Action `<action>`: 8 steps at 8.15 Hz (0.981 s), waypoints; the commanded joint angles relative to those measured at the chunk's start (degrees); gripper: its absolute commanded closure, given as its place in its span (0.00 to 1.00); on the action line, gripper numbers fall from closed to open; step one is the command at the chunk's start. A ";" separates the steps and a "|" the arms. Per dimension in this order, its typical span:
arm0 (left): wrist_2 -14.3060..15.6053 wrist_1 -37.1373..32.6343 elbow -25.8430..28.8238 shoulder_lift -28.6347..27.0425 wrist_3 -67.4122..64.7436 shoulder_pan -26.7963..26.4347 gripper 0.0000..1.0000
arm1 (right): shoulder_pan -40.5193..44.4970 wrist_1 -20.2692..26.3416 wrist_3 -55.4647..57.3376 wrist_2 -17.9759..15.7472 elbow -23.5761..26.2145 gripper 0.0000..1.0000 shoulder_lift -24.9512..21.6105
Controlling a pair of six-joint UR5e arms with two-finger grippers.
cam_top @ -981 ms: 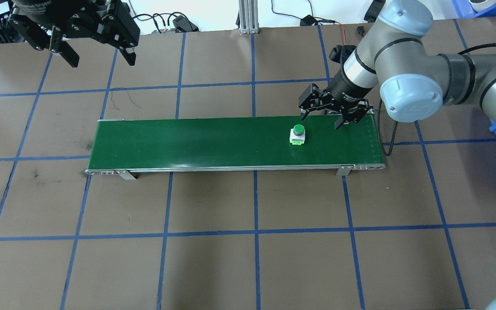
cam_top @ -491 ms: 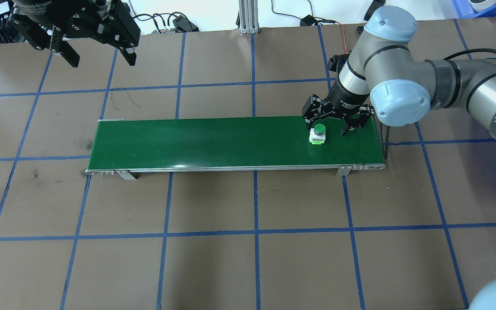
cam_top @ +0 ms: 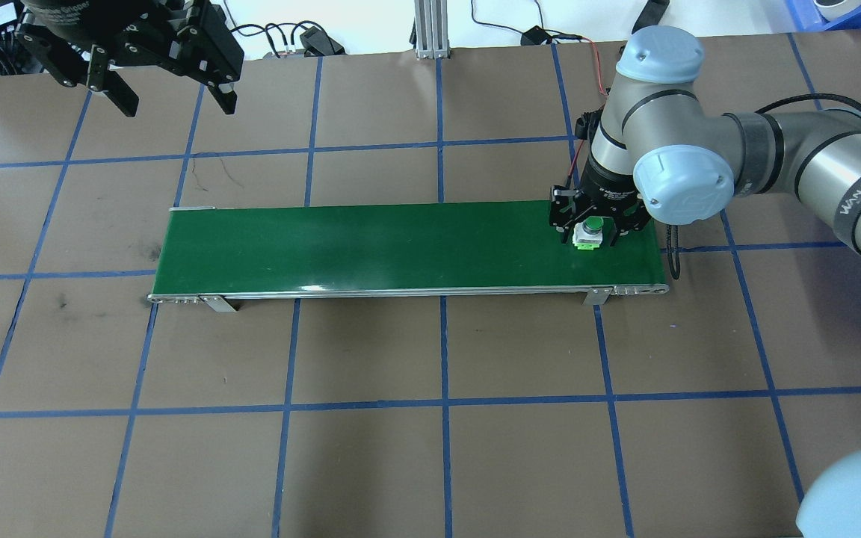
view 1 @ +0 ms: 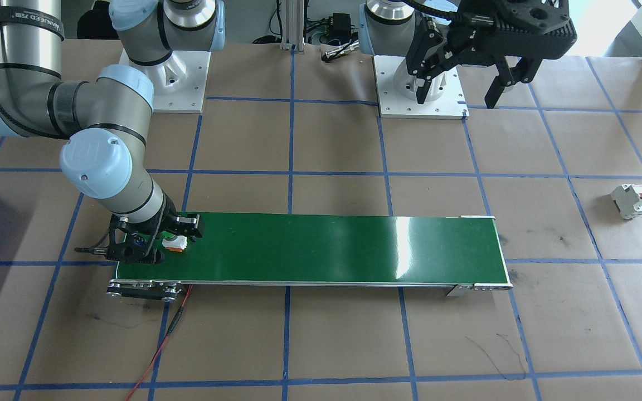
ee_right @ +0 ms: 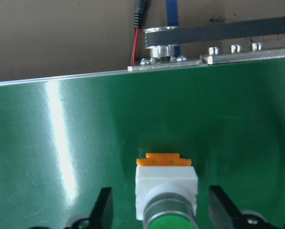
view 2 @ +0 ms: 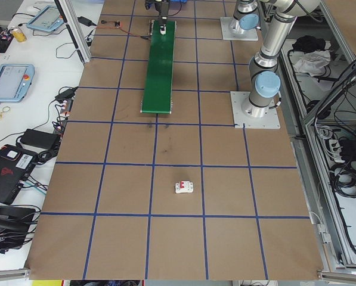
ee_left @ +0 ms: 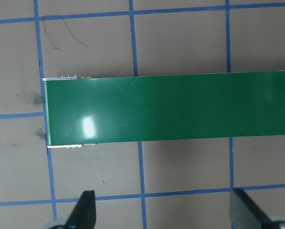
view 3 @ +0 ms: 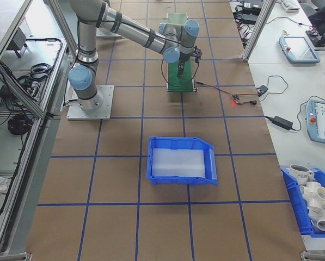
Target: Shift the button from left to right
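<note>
The button point(cam_top: 588, 230), with a green cap, white body and orange base, stands upright on the green conveyor belt point(cam_top: 371, 246) near its right end. My right gripper point(cam_top: 587, 226) is lowered over it and closing. One finger stands on each side of the button point(ee_right: 166, 183), with a gap on both sides in the right wrist view. From across the table the button point(view 1: 175, 243) shows between the same fingers. My left gripper point(cam_top: 176, 103) hangs open and empty high above the table's far left, looking down on the belt's left end point(ee_left: 180, 107).
A white circuit breaker point(view 1: 630, 200) with red levers lies on the brown mat beyond the belt's left end. A blue bin point(view 3: 181, 160) sits on the robot's right side. A red wire point(view 1: 165, 334) runs from the belt's motor end.
The button has travelled right along the belt. My right gripper has swung in and come down over it, its fingers now on both sides. The left arm has not moved.
</note>
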 commanded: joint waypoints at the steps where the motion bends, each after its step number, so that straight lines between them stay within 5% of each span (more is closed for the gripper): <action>1: -0.04 0.00 0.06 -0.03 0.01 -0.02 0.00 | -0.43 0.97 -4.15 -2.85 -0.34 1.00 -0.29; 3: -0.04 0.00 0.06 0.06 0.01 -0.02 0.00 | -4.89 2.47 -8.38 -2.77 -2.79 1.00 -2.30; 5: 0.04 0.00 0.06 0.06 0.01 -0.02 0.00 | -11.13 9.74 -21.34 -3.21 -6.48 1.00 -5.55; 8: -0.04 0.00 0.06 0.06 0.01 -0.02 0.00 | -19.04 14.33 -49.16 -13.81 -6.76 1.00 -10.82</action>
